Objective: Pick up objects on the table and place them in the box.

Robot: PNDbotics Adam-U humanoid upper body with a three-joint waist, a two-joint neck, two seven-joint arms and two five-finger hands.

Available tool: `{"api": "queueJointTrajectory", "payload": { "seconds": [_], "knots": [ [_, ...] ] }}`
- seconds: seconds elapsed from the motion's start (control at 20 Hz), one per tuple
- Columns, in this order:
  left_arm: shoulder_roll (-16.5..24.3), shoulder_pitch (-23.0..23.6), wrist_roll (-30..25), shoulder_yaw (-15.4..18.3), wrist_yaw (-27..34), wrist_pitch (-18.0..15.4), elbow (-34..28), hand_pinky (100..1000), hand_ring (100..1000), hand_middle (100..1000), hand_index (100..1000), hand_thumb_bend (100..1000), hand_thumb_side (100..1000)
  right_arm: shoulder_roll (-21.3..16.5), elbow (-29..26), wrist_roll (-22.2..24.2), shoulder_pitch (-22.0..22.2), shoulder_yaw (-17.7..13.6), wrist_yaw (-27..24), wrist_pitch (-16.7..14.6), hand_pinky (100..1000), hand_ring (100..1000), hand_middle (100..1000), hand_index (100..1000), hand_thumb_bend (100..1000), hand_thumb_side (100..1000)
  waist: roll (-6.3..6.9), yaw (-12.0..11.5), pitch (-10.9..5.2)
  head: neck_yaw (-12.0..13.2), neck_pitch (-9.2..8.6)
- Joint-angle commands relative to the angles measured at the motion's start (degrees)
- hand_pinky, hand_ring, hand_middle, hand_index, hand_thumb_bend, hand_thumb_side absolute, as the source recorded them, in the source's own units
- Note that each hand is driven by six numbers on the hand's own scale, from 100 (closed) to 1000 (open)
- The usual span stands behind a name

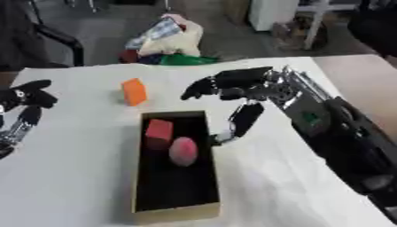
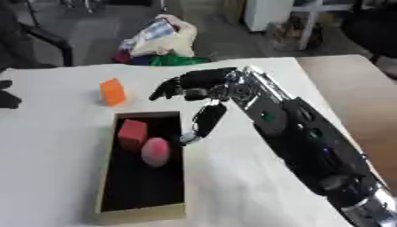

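Note:
A long black box (image 1: 177, 212) with a tan rim lies in the middle of the white table. Inside it, at the far end, sit a red block (image 1: 159, 130) and a pink rounded object (image 1: 183, 150), side by side. An orange block (image 1: 134, 91) stands on the table beyond the box's far left corner. My right hand (image 1: 232, 86) hovers open over the box's far right corner, fingers spread and pointing left, thumb hanging down beside the box wall; it holds nothing. At the left edge, apart from the objects, my left hand (image 1: 23, 104) hovers open.
The table's far edge (image 1: 194, 64) runs just behind the orange block. On the floor beyond it lies a heap of cloth and bags (image 1: 167, 42). A dark chair (image 1: 58, 40) stands at the back left. A brown surface (image 1: 364, 80) adjoins the table on the right.

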State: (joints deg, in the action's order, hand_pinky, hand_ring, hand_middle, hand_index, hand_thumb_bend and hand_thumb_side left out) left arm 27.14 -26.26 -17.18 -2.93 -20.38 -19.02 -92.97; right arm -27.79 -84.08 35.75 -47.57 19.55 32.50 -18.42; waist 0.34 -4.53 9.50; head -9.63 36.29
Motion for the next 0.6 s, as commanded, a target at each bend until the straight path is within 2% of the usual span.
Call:
{"api": "queueJointTrajectory", "payload": {
  "seconds": [0.05,0.15,0.3,0.45,0.6],
  "knots": [
    [2.48,-1.64,0.65,0.71,-0.30,0.01,-0.40,766,718,696,957,100,1000,-1.93,-3.33,-7.36,-0.24,-2.82,-1.26,1.36,810,822,838,980,340,599,0.17,0.22,-0.84,0.54,0.42],
    [3.12,-2.81,0.82,0.37,-0.42,0.11,0.18,766,720,699,956,100,1000,-2.00,-4.67,-11.22,0.37,-3.76,-1.21,1.92,806,814,823,972,330,604,0.26,0.60,-0.85,1.02,0.48],
    [4.38,-5.52,0.99,-0.35,-0.58,0.10,1.68,767,723,705,955,100,1000,-1.68,-6.16,-14.34,1.11,-4.22,-1.43,2.31,799,803,800,954,311,613,0.48,1.35,-0.89,1.86,0.60],
    [5.81,-9.42,0.89,-1.50,-1.13,-0.29,3.95,771,728,715,954,100,1000,-1.22,-7.00,-15.31,1.38,-3.97,-2.17,2.39,795,799,790,947,299,618,0.73,2.26,-0.93,2.73,0.78],
    [6.64,-14.94,0.08,-3.17,-3.02,-0.80,8.60,775,732,724,955,117,912,-0.13,-7.17,-15.12,1.41,-3.41,-3.02,2.33,792,793,770,919,285,628,0.95,3.41,-1.03,3.69,0.98]
  ]
}}
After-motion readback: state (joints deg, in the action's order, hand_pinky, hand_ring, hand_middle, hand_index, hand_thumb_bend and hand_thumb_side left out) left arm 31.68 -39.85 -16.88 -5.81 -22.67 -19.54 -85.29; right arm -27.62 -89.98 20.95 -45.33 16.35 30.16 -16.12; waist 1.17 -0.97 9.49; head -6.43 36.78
